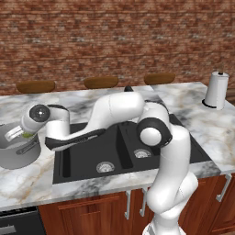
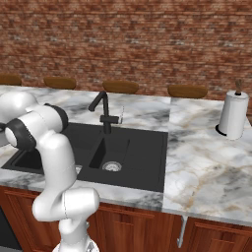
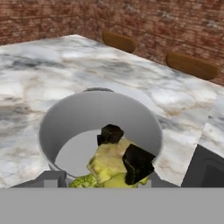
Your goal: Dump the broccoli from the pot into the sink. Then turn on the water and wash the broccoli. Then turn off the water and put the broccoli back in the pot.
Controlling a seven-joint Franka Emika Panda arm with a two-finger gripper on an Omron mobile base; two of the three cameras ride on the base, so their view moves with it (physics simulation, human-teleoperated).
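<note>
The gripper (image 3: 124,151) pinched the broccoli (image 3: 109,168) above the pot (image 3: 57,127); a loose hold risked dropping it short of the sink (image 1: 82,160).

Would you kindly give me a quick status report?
Gripper inside round grey metal pot, fingertips against yellow-green broccoli. Pot on marble counter beside matte black sink. Nothing in the way.

Grey pot (image 3: 65,118); yellow-green broccoli (image 3: 109,164); matte black sink (image 2: 147,147); white-grey veined marble counter (image 2: 206,162).
</note>
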